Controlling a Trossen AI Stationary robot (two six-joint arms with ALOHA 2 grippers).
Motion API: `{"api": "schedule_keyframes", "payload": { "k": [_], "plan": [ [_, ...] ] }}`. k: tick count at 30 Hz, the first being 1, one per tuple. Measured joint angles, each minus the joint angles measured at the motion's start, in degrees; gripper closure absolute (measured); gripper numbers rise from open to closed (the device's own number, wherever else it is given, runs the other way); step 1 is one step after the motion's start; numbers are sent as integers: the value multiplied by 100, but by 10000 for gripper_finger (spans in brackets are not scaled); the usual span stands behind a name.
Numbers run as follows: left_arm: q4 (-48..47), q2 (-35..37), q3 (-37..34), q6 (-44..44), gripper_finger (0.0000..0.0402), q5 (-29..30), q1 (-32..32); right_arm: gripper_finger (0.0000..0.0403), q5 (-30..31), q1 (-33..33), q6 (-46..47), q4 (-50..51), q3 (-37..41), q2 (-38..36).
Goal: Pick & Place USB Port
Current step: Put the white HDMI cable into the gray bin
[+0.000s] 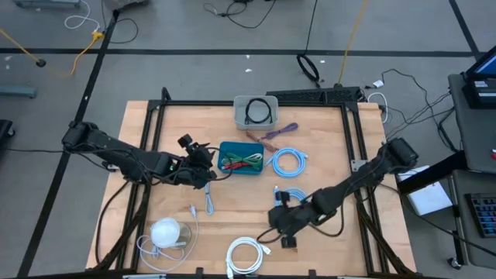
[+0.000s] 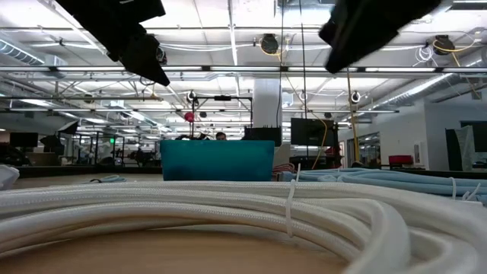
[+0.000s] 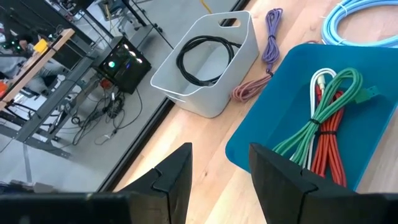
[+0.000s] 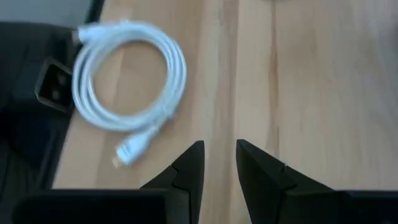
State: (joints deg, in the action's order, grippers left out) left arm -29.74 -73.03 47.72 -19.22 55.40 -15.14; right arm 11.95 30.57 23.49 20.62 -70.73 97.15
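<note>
My left claw (image 3: 221,177) hangs above the wood, fingers (image 3: 177,171) apart, nothing between them. Just ahead of it: the blue tray (image 3: 261,134) with the green cable (image 3: 323,118) and red cable (image 3: 326,146) bundled inside. Beyond the tray, the grey bin (image 3: 233,68) holding a black cable (image 3: 205,59). My right claw (image 4: 219,165) hovers over bare table (image 4: 305,87), fingers narrowly parted, empty. The coiled white USB cable (image 4: 127,81) lies ahead and to one side, well clear of its tips.

Bare wood between teal bin (image 1: 241,158) and white cable (image 1: 246,254), seemingly.
</note>
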Motion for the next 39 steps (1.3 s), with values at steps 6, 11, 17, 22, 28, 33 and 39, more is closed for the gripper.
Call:
{"api": "schedule_keyframes", "payload": {
  "k": [6,11,17,22,28,33,39],
  "plan": [
    [-2,0,0,-1,241,-1,-154,318,329,67,133,412,-701,595],
    [-2,0,0,-2,241,16,-334,308,250,67,133,542,-1057,1169],
    [2,0,0,-44,241,22,-434,261,-603,67,258,534,-1684,1598],
    [26,0,2,-60,241,22,-455,232,-779,121,469,958,-2035,1589],
    [23,0,2,-59,241,22,-538,233,-669,134,1036,1203,-2108,1615],
    [24,-2,2,2,241,22,-582,233,-637,-29,1827,940,-1907,1800],
    [24,0,2,0,241,26,-684,234,-1565,-121,2397,526,-1863,1936]
  ]
}}
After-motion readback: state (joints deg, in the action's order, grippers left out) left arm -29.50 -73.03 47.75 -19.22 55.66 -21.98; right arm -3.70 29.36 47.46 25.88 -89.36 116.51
